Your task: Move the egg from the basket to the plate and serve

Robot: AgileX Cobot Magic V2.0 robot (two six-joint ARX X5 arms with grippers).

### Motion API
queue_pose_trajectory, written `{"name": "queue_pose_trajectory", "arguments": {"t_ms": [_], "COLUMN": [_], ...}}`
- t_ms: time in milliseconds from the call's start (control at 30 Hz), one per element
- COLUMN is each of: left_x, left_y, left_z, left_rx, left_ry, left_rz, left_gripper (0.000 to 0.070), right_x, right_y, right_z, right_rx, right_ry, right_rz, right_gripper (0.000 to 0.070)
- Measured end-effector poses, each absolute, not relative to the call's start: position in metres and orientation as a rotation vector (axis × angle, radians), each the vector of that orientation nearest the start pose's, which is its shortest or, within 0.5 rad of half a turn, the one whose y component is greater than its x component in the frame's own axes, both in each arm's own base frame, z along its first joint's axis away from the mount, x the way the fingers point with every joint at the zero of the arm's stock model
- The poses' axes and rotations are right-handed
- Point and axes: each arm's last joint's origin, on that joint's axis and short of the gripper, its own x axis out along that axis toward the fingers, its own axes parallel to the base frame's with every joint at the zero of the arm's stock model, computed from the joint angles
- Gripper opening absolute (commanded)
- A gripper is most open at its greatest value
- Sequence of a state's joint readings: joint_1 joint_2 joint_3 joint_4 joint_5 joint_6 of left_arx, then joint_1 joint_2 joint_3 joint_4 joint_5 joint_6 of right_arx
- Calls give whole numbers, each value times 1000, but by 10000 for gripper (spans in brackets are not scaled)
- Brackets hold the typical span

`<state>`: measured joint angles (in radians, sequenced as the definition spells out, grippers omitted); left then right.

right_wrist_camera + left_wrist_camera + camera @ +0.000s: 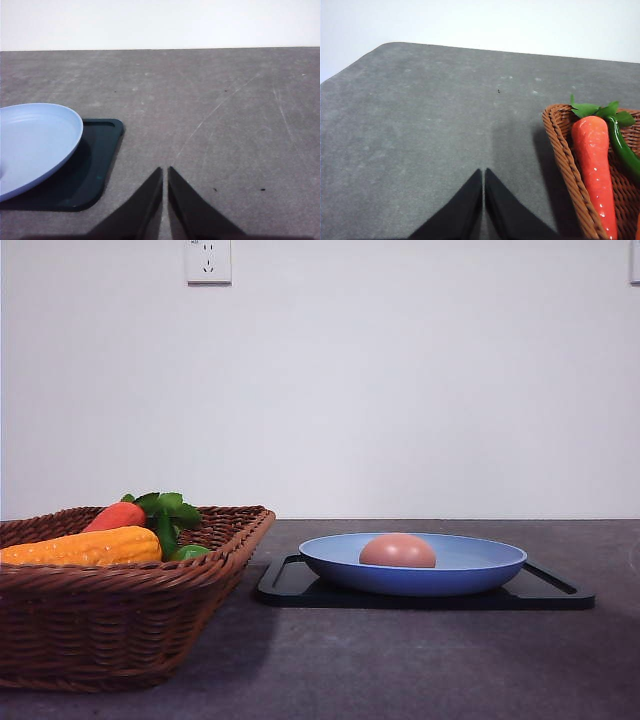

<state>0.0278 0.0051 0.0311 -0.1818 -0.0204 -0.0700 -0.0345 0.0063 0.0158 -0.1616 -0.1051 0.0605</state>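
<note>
Both claws, left gripper [483,172] and right gripper [165,170], are pressed together, empty. Centre-right of the front view, the egg [397,551] is cradled on the plate [480,570], apparently for serving.

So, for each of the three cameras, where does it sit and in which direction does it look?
Front view: low at table height, facing forward toward the wall; sees the basket, the egg on the plate, the tray.
Left wrist view: on the left arm, looking down past the shut left claw at the table, basket corner, carrot.
Right wrist view: on the right arm, over the shut right claw.
Front and right wrist views share plate and tray.
</note>
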Motion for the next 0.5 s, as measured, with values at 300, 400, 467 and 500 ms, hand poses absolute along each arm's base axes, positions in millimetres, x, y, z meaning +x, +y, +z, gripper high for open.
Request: {"name": "queue_pose_trajectory", "arguments": {"t_ms": [300,400,467,500], "left_x": [95,95,95,95], "left_y": [3,3,3,3], "left_z": [156,156,156,156], "left_rx": [-70,-70,-70,-70], "left_ry": [154,154,154,154], "left_rz": [54,53,53,53], "left_gripper": [0,0,0,0], "right_x": [96,96,96,96], "right_y": [0,0,0,0], "right_z": [153,153,153,153], "right_rx": [71,71,71,71], "right_ry": [154,154,154,154], "right_rz": [66,66,66,66], "right_gripper": [0,0,0,0]}}
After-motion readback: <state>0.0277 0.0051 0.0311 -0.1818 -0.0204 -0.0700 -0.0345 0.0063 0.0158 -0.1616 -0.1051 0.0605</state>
